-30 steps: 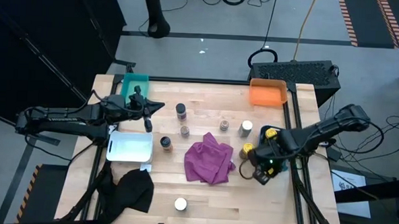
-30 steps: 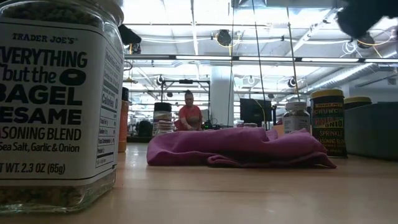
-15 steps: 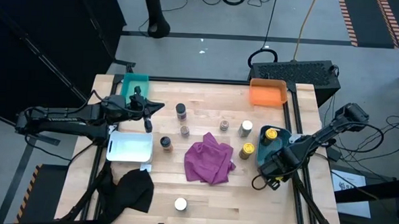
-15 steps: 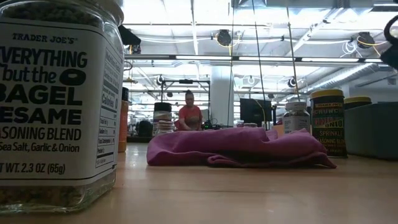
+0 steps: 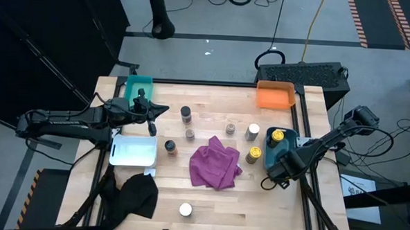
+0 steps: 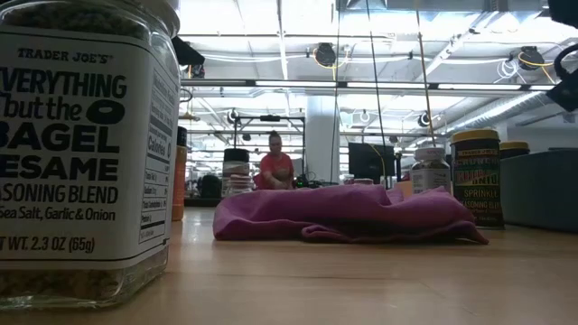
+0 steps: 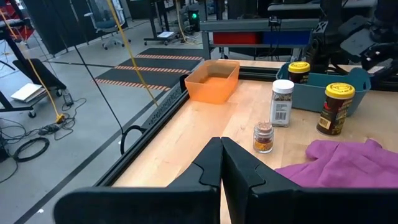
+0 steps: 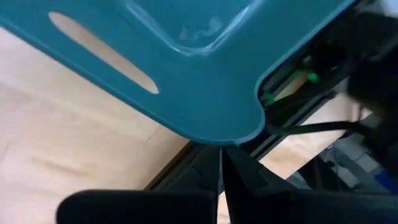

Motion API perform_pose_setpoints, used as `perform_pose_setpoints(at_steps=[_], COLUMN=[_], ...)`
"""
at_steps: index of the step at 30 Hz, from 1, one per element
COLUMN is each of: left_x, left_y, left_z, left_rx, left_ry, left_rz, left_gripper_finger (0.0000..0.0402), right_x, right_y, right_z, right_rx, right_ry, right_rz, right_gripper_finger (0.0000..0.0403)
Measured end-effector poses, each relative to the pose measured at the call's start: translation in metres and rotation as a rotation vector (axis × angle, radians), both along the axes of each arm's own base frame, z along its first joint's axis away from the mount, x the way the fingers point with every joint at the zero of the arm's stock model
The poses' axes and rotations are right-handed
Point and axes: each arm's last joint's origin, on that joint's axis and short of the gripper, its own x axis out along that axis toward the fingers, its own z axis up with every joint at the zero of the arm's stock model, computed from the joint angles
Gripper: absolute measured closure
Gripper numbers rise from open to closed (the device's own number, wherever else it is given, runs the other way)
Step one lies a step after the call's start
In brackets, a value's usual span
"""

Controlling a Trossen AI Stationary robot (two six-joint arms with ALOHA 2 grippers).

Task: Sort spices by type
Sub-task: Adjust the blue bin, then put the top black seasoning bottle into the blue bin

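Observation:
Several spice jars stand upright on the wooden table: a black-lidded one (image 5: 185,114), small brown ones (image 5: 189,134) (image 5: 231,128) (image 5: 169,147), a white-lidded one (image 5: 253,132), a yellow-lidded one (image 5: 254,154) and a white-lidded one (image 5: 185,210) near the near edge. Another yellow-lidded jar (image 5: 278,137) stands inside the blue-green tray (image 5: 292,142). My right gripper (image 5: 271,179) is shut and hovers at that tray's near corner (image 8: 236,134). My left gripper (image 5: 153,114) is shut and waits between the green and white trays.
A crumpled magenta cloth (image 5: 215,165) lies mid-table. An orange tray (image 5: 275,95) sits at the far right, a green tray (image 5: 138,88) at the far left, a white tray (image 5: 133,151) at the left and a black cloth (image 5: 135,195) at the near left corner. A person sits far behind the table (image 6: 276,170).
My right gripper has drawn back from beside the yellow-lidded jar toward the table's right edge, uncovering the blue-green tray. The jars and the cloth have stayed where they were.

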Motion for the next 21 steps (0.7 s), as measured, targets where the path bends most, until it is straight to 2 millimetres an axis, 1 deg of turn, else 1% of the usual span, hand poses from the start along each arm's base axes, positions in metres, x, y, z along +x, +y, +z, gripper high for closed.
perform_pose_setpoints(at_steps=[3, 5, 9, 11, 14, 16, 18, 21], left_x=[0.000, 0.000, 0.000, 0.000, 0.000, 0.000, 0.000, 0.000], left_y=[0.000, 0.000, 0.000, 0.000, 0.000, 0.000, 0.000, 0.000], left_z=[0.000, 0.000, 0.000, 0.000, 0.000, 0.000, 0.000, 0.001], left_rx=[0.000, 0.000, 0.000, 0.000, 0.000, 0.000, 0.000, 0.002], left_ry=[0.001, 0.001, 0.000, 0.001, 0.001, 0.000, -0.002, -0.013], left_rz=[0.000, 0.000, 0.000, 0.000, 0.000, 0.000, 0.000, 0.000], left_gripper_finger=[0.0394, 0.0394, 0.0394, 0.0394, 0.0394, 0.0394, 0.0394, 0.0394], right_x=[-0.001, -0.001, -0.001, 0.002, 0.008, 0.014, 0.022, 0.039], right_y=[-0.005, -0.006, -0.005, -0.003, -0.001, -0.002, -0.006, -0.017], right_z=[0.001, 0.001, 0.003, 0.009, 0.030, 0.051, 0.073, 0.104], right_rx=[-0.052, -0.057, 0.001, 0.029, 0.061, 0.041, -0.007, -0.131], right_ry=[0.015, 0.016, 0.036, 0.017, -0.049, -0.125, -0.241, -0.481], right_rz=[0.001, 0.008, 0.009, 0.010, -0.002, -0.019, -0.029, -0.024], right_gripper_finger=[0.0403, 0.0403, 0.0403, 0.0403, 0.0403, 0.0403, 0.0403, 0.0403])
